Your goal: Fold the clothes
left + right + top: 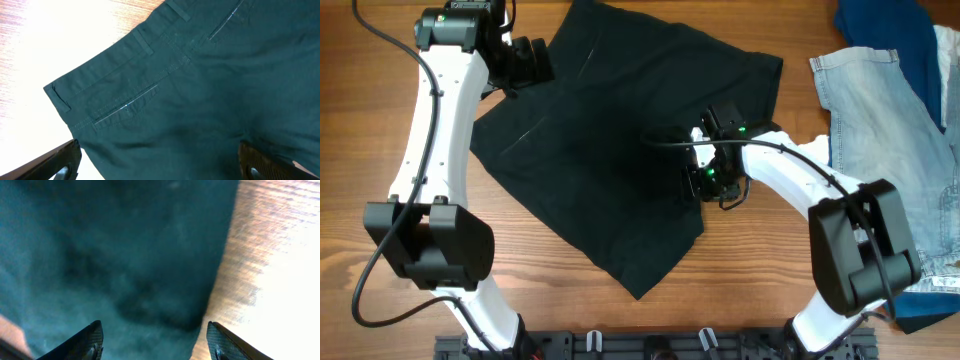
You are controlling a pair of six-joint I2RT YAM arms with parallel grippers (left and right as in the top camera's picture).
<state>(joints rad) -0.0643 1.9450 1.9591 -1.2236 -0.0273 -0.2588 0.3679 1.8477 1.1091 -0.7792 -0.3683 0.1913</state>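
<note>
while over the shorts [620, 150], left tool [162, 162] and right tool [152, 340] both released

The left arm [430, 130] stretches long from its base to the far left of the table, and its left hand [527, 62] has its fingers [60, 162] spread wide with nothing between them. The right arm [800, 175] bends inward toward the middle; the right hand [708, 170] points down, fingers [227, 342] parted and gripping nothing.
</note>
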